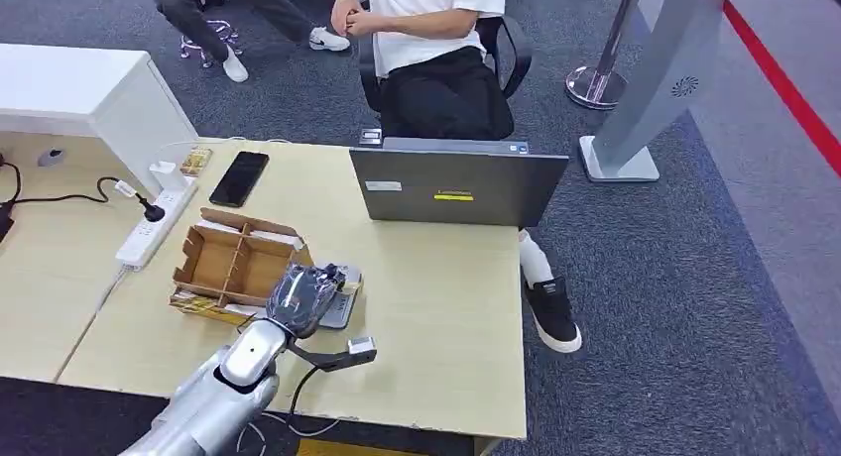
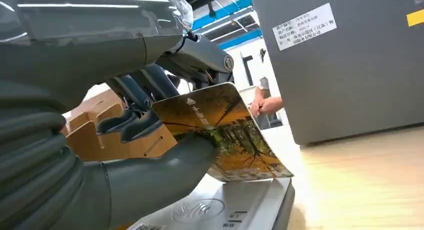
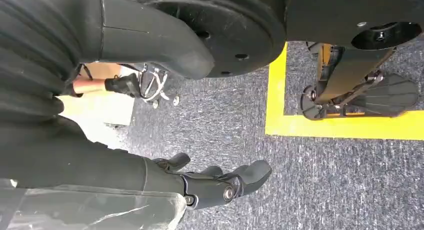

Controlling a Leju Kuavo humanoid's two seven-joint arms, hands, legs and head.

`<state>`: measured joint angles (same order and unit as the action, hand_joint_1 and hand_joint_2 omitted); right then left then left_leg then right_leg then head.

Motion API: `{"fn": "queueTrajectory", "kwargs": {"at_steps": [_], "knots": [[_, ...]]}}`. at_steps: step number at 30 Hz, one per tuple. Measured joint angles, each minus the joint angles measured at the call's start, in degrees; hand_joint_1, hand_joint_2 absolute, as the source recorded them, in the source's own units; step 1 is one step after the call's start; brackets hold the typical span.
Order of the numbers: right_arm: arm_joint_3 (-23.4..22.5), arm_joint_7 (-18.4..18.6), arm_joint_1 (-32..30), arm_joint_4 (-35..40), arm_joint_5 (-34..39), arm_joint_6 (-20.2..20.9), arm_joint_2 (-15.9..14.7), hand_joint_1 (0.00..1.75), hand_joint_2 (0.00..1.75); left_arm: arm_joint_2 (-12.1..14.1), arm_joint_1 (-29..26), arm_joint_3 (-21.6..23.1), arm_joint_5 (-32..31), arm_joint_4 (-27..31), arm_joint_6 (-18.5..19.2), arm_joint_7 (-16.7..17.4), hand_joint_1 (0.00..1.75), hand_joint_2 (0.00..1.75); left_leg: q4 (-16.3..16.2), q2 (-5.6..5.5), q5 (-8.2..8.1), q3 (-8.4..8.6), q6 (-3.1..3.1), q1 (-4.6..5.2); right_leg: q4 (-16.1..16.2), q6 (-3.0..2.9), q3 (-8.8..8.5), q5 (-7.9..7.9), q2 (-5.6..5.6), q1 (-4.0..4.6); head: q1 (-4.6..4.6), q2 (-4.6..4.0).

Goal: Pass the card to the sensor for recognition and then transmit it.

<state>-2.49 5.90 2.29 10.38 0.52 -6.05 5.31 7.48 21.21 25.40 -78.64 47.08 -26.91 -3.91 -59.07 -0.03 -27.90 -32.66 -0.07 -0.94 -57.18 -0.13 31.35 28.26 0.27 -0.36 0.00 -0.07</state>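
My left hand (image 1: 302,295) hovers over the flat grey sensor pad (image 1: 342,311) on the wooden table. It pinches a card (image 2: 227,132) printed with an autumn forest between thumb (image 2: 165,172) and fingers (image 2: 132,125). The card is tilted just above the sensor's white top (image 2: 220,205); I cannot tell whether its lower edge touches. My right hand (image 3: 215,182) hangs beside my body over grey carpet, fingers loosely curled with nothing in them.
An open cardboard box (image 1: 233,263) with dividers sits just left of the sensor. A grey laptop (image 1: 456,183) stands at the table's far edge, with a seated person (image 1: 436,50) behind it. A black phone (image 1: 239,177) and a white power strip (image 1: 154,223) lie to the left.
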Motion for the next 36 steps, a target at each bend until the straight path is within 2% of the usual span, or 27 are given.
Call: {"fn": "queueTrajectory", "kwargs": {"at_steps": [10,14,24,36], "knots": [[0.0,-0.1,0.0,-0.1,0.0,0.0,0.0,0.0,1.75,0.1,0.4,0.0,1.1,-0.3,-1.5,0.0,1.75,1.75,0.0,0.0,0.05,0.0,-0.03,0.0,0.0,-0.01,0.01,-0.01,0.0,0.0,0.0,0.0],[0.0,-0.4,0.0,-0.2,0.0,0.0,-0.1,0.0,1.75,1.7,1.1,-0.3,3.6,3.1,-2.0,0.7,1.75,1.75,0.0,-0.01,0.08,-0.01,-0.07,-0.02,0.0,-0.07,0.04,-0.05,0.0,0.02,0.0,0.0],[0.0,-0.3,-0.1,-0.2,-0.6,0.0,-0.1,0.0,1.75,7.0,4.0,-8.0,8.1,12.2,-2.3,-0.2,1.75,1.75,0.0,0.01,0.1,-0.02,-0.1,-0.03,-0.2,-0.08,0.11,-0.04,0.01,0.02,0.0,0.0],[0.0,-0.4,-0.1,-0.2,-0.9,0.0,-0.1,0.0,1.75,8.4,4.0,-11.4,9.9,15.4,-4.5,-0.6,1.75,1.75,0.0,0.0,0.1,-0.03,-0.1,-0.02,-0.2,-0.08,0.11,-0.05,0.0,0.02,0.0,0.0]]}}
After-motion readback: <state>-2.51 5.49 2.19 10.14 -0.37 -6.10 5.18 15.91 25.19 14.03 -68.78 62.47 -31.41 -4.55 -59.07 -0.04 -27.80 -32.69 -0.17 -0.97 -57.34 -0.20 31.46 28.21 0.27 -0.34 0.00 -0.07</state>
